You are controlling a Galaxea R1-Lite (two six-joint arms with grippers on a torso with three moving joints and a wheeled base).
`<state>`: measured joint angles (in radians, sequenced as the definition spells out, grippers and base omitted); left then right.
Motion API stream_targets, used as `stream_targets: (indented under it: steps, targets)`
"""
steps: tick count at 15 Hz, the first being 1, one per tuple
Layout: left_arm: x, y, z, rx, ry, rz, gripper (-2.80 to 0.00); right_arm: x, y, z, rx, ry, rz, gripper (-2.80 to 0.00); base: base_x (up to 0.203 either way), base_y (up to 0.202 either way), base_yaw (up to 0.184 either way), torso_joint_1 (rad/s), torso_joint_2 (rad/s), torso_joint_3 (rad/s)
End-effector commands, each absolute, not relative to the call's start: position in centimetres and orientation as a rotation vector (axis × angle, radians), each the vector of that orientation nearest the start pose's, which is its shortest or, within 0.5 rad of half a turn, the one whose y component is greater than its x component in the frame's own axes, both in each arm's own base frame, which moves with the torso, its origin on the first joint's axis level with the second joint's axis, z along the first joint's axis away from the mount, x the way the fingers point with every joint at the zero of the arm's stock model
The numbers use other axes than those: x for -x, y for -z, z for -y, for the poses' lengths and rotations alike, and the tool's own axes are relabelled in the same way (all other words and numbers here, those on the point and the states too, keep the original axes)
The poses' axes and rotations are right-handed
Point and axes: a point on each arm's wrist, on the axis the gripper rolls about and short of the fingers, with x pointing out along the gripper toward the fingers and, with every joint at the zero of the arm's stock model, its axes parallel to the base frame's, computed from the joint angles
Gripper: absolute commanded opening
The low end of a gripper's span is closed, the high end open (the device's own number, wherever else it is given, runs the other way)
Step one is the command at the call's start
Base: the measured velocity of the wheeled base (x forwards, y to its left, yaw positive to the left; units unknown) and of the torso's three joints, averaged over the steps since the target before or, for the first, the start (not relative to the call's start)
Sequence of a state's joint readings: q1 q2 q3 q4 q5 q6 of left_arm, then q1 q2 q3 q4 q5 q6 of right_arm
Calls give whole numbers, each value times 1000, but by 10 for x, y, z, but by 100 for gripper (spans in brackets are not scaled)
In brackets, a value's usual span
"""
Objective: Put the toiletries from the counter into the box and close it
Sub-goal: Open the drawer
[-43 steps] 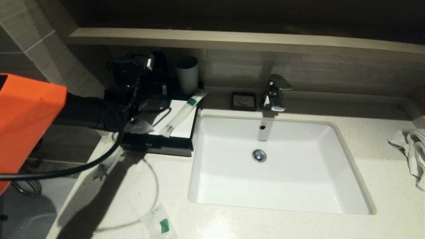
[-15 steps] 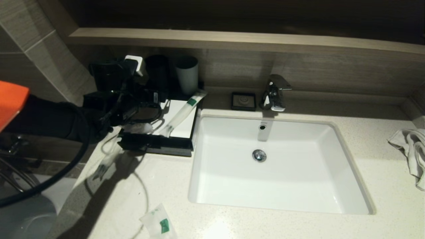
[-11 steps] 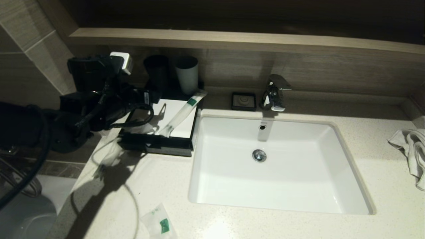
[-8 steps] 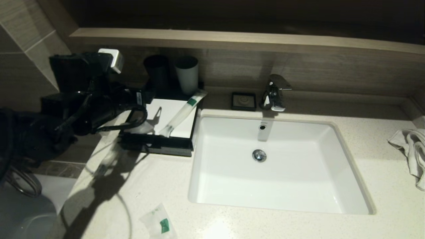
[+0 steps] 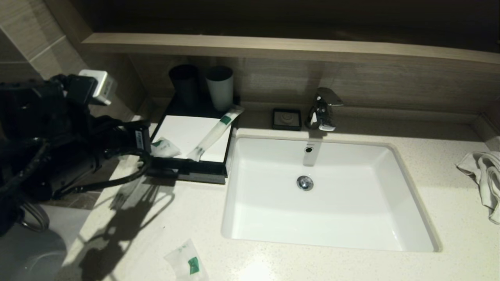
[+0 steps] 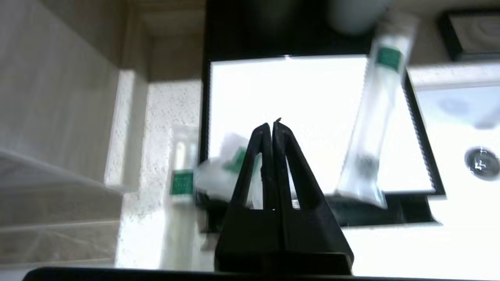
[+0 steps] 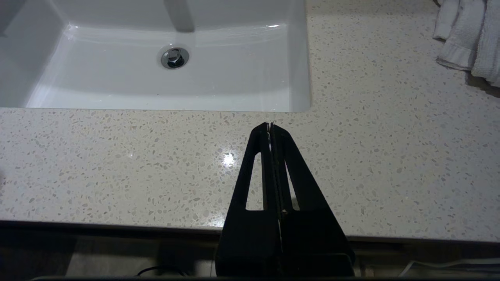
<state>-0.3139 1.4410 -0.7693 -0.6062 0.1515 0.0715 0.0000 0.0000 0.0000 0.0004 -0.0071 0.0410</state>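
sachets first, from the head view: one long slim sachet lies slantwise across the white top panel of the box, its upper end past the box's back right corner beside the grey cup. a short pouch rests on the panel's front left corner. another short pouch lies on the desk near its front edge, well apart from the box. a second long sachet lies in shadow on the desk just left of the box's front. the left gripper hangs at the box's left side, just beside the pouch on the panel. a black cup stands next to the grey one; a soap dish, tap, sink and towel sit to the right.

left wrist view: the left gripper has its fingers pressed together, holding nothing, above the box panel.

right wrist view: the right gripper is pressed together too, empty, over the desk in front of the sink.
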Motion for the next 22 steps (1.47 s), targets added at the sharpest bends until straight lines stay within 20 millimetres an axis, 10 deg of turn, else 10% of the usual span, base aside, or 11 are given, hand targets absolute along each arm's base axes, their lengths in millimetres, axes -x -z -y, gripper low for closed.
stream_targets:
  steps: [1, 22]
  targets:
    - [-206, -237, 69, -85, 187, -50, -280, 23, -76, 0, -41, 8, -1, -280, 0, 0, 0, 0, 0, 0]
    - [-219, -170, 90, 26, 233, -367, -280, 23, -75, 0, -41, 8, 0, -280, 0, 0, 0, 0, 0, 0]
